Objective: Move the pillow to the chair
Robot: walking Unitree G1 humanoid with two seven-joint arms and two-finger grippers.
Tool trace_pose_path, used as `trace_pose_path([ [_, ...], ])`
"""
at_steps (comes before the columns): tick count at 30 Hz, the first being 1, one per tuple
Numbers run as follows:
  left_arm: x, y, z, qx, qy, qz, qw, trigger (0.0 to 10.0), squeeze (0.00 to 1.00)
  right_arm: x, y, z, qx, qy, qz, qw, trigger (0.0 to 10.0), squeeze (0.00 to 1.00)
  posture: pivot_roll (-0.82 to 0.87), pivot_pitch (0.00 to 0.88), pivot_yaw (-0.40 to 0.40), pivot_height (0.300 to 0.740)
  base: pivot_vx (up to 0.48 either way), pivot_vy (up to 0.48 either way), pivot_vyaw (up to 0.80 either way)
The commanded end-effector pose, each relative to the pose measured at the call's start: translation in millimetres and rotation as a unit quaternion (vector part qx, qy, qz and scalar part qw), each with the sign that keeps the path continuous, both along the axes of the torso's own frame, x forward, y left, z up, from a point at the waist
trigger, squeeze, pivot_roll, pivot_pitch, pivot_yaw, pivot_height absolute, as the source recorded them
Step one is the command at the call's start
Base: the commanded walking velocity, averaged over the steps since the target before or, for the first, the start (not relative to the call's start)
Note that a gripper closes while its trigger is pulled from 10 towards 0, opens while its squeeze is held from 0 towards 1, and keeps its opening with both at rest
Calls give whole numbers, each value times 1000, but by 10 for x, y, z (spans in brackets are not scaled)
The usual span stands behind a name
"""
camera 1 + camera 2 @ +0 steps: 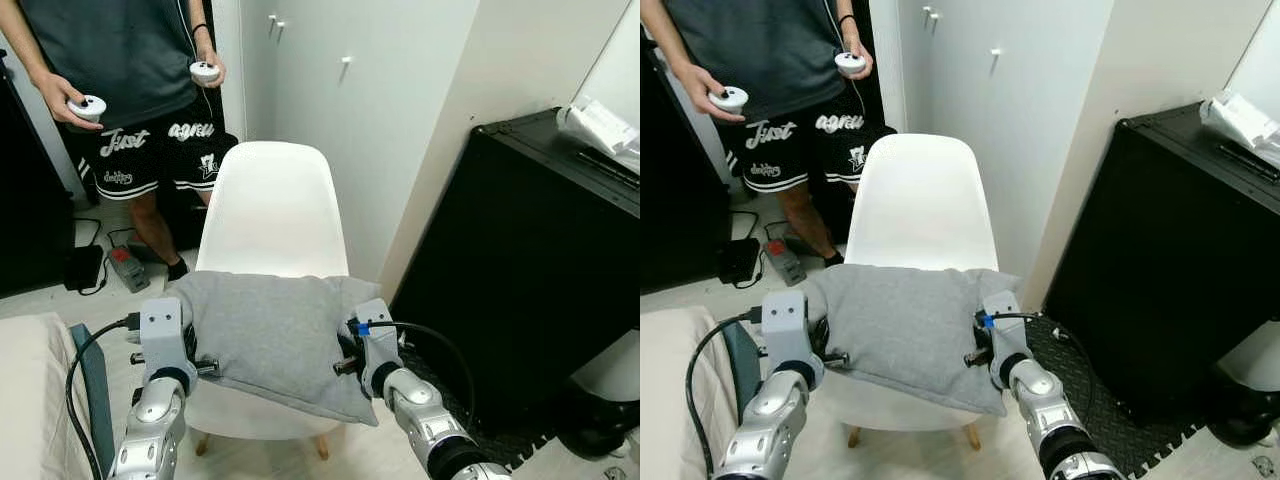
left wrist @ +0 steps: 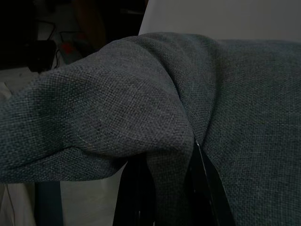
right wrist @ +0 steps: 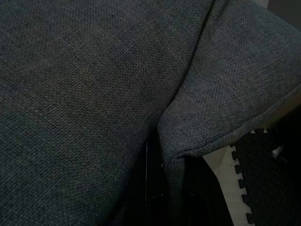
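**Grey pillow hangs above the white chair, both grippers pinching its sides**

Two silver arms reach forward from the bottom of the head views, one at each side of a rectangular grey woven-fabric pillow (image 1: pixel 275 335). At the pillow's left edge sits the left gripper (image 1: pixel 205 368); its wrist view shows a fold of grey cloth bunched between the black fingers (image 2: pixel 209 188), so the jaws are closed narrowly on the fabric. At the pillow's right edge sits the right gripper (image 1: pixel 343 366); there too the wrist view shows a crease of cloth drawn in between the dark fingers (image 3: pixel 153 188), jaws pressed on the pillow.

The pillow hangs from the grippers over the seat of a white moulded plastic chair with pale wooden legs (image 1: pixel 272 205). It hides most of the seat and reaches past it at the front right corner. The chair's curved back stands upright just behind the pillow.

Right of the chair stands a black cabinet (image 1: pixel 520 270), with black interlocking foam floor mat (image 1: pixel 470 415) at its foot. Behind the chair is a white cupboard door (image 1: pixel 350 110). A person in a dark shirt and black printed shorts (image 1: pixel 150 140) stands behind the chair to the left, holding a white round controller (image 1: pixel 87 106) in each hand. The cream-coloured edge of a bed (image 1: pixel 30 400) shows at lower left.
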State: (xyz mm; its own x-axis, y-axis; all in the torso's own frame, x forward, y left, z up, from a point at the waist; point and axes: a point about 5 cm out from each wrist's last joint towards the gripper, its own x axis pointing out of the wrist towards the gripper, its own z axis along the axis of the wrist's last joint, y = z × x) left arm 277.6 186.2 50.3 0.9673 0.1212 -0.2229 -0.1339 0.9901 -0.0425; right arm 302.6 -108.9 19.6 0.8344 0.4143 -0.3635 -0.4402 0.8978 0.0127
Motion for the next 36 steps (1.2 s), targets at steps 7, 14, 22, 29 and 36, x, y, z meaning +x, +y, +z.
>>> trace_pose_path([
  [7, 27, -52, 45, 2, -10, -10, 1000, 10000, 0, 33, 89, 43, -3, -5, 24, 1000, 10000, 0, 71, 80, -67, 740, 0, 0, 0],
  [14, 22, -75, 39, 7, -3, -24, 1000, 10000, 0, 29, 97, 41, -3, -4, 24, 1000, 10000, 0, 68, 81, -61, 740, 0, -206, 0],
  [22, 41, -81, 36, 0, -4, -22, 1000, 10000, 0, 11, 68, 18, -4, -1, 19, 1000, 10000, 0, 62, 84, -50, 740, 0, -229, 0],
  [29, 29, -75, 32, 2, -2, -24, 1000, 10000, 0, -3, 70, 5, -3, 1, 19, 1000, 10000, 0, 64, 86, -49, 740, 0, 0, 0],
  [36, 14, -77, 32, 0, -3, -25, 1000, 10000, 0, -14, 74, -4, -3, 2, 20, 1000, 10000, 0, 63, 88, -50, 740, 0, 0, 0],
])
